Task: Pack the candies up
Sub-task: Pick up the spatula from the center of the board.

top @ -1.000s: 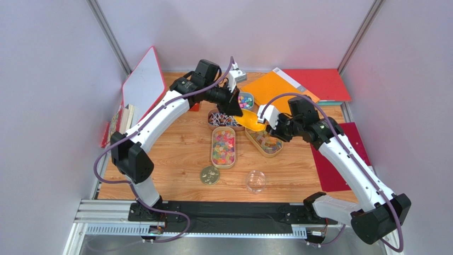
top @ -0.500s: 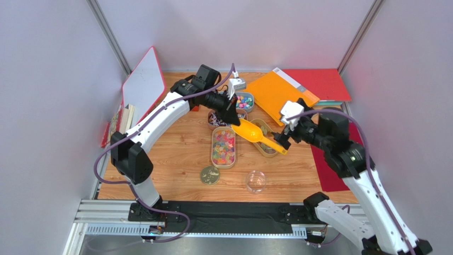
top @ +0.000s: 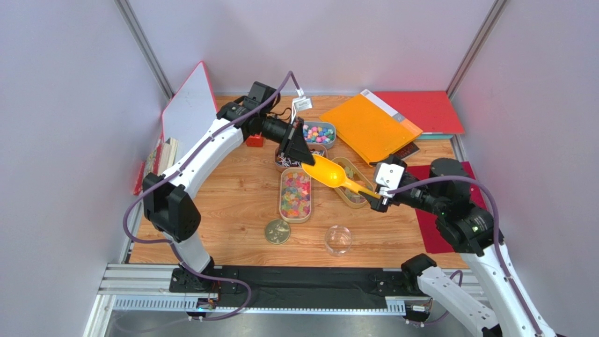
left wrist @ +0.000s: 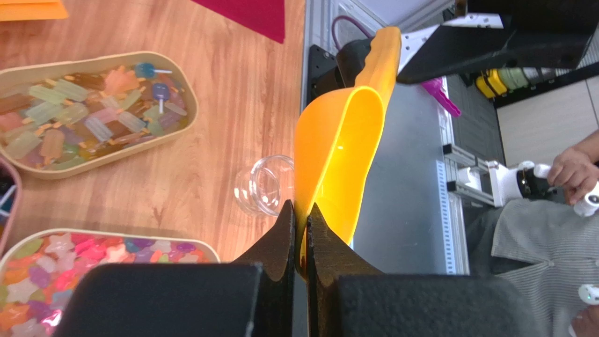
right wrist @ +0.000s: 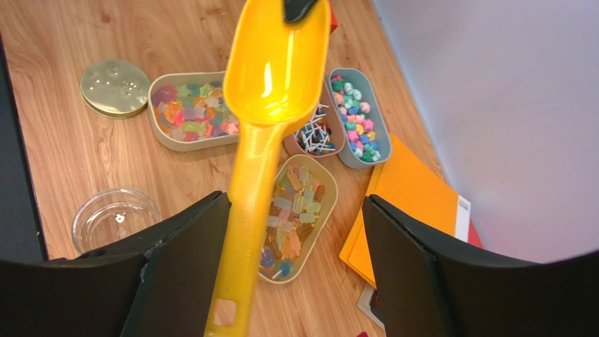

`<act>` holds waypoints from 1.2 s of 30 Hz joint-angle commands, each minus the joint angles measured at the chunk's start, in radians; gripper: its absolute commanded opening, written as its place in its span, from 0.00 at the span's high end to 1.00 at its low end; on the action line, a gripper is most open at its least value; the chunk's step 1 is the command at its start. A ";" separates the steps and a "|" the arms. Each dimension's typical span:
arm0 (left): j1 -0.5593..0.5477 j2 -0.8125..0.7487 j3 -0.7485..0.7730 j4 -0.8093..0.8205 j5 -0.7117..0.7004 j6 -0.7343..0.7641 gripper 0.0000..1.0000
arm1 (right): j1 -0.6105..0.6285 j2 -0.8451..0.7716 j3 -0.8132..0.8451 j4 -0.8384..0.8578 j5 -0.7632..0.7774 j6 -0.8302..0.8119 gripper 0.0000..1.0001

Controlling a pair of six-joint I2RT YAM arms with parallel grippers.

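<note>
Four trays of candies sit bunched at the centre of the tabletop in the top view.
- Wrapped bits, pink, green and blue: grey tray, uppermost of the group.
- Lollipops, white-sticked: small tray just beside the grey one, partly hidden under the left claw in the top view.
- Star gummies, red, orange and green: long tray, lower centre.
- Pale gummies: oblong tray at right of the group, under the scoop.

One scoop, yellow, is held in the air above the trays. Its bowl points to the upper left and its handle to the lower right.

Left claw: pressed together on the rim of the scoop's bowl, pinching it edge-on in its wrist view.

Right claw: spread at the handle's end. In its wrist view the handle runs between the fingers, against the one at left of frame and apart from the other.

One lid, gold and round, lies flat below the long tray.

One dish, clear glass, stands to the right of the lid and apart from it.

One cube, red, sits at upper left of the trays beside the left arm.

One folder, orange, lies at the upper right.
</note>
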 commanded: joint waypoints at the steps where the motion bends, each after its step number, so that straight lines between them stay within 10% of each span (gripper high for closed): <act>1: 0.027 -0.001 0.007 0.139 0.152 -0.125 1.00 | 0.005 0.019 -0.019 -0.003 -0.070 -0.045 0.26; 14: 0.028 0.004 -0.005 0.174 0.139 -0.160 1.00 | 0.011 0.086 -0.015 0.076 -0.119 -0.022 0.39; 29: 0.028 0.005 -0.035 0.177 0.098 -0.154 1.00 | 0.056 0.112 0.039 0.076 -0.062 0.009 0.99; 36: 0.028 0.013 -0.032 0.143 0.044 -0.116 1.00 | 0.059 0.074 0.033 0.085 -0.022 0.029 0.68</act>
